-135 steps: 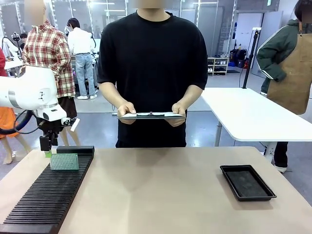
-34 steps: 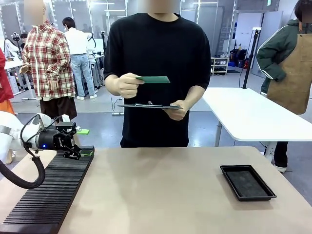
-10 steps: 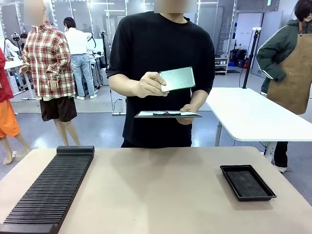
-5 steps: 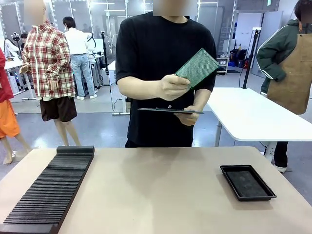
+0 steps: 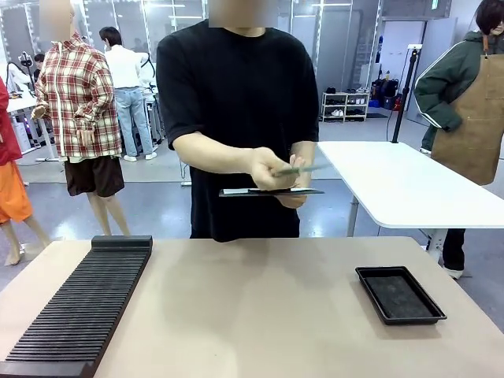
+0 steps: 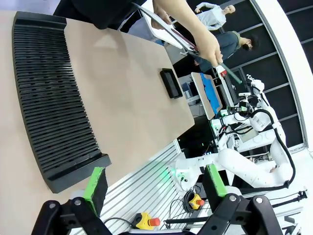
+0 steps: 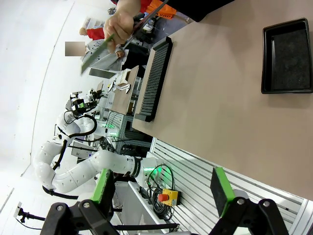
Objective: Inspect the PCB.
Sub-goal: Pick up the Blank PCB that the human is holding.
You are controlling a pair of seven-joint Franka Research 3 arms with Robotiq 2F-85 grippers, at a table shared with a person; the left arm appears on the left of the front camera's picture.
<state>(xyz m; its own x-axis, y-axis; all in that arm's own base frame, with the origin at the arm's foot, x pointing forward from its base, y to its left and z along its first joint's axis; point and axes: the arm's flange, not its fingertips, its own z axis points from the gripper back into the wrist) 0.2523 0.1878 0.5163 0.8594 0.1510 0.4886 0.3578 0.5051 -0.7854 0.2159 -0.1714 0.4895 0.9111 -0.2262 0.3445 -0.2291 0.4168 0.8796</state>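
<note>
At the far side of the desk (image 5: 252, 315) stands a person, both arms bent in front of the body. The person's right hand (image 5: 266, 167) is held out at waist height with the forearm crossing the torso, and it pinches the PCB (image 5: 301, 168) by one end. The board lies nearly level and shows edge-on in the front view, a thin, blurred green streak pointing toward the right. It hangs in the air just above the clipboard (image 5: 269, 191), which the person's left hand (image 5: 294, 198) carries flat from below. I cannot tell whether board and clipboard touch.

In the left wrist view the PCB (image 6: 230, 74) sticks out past the right hand (image 6: 209, 48), well above the desk. In the right wrist view it is a blurred green strip (image 7: 95, 54) beyond the same hand (image 7: 122, 20).

The left pincer (image 6: 155, 182) has its green pads spread wide with nothing between them, and it sits back from the near edge of the desk. The right pincer (image 7: 161, 188) is likewise spread and holds nothing.

On the desk, a long slotted black rack (image 5: 79, 307) lies along the left side. A shallow black tray (image 5: 399, 294) sits on the right, well apart from it.
</note>
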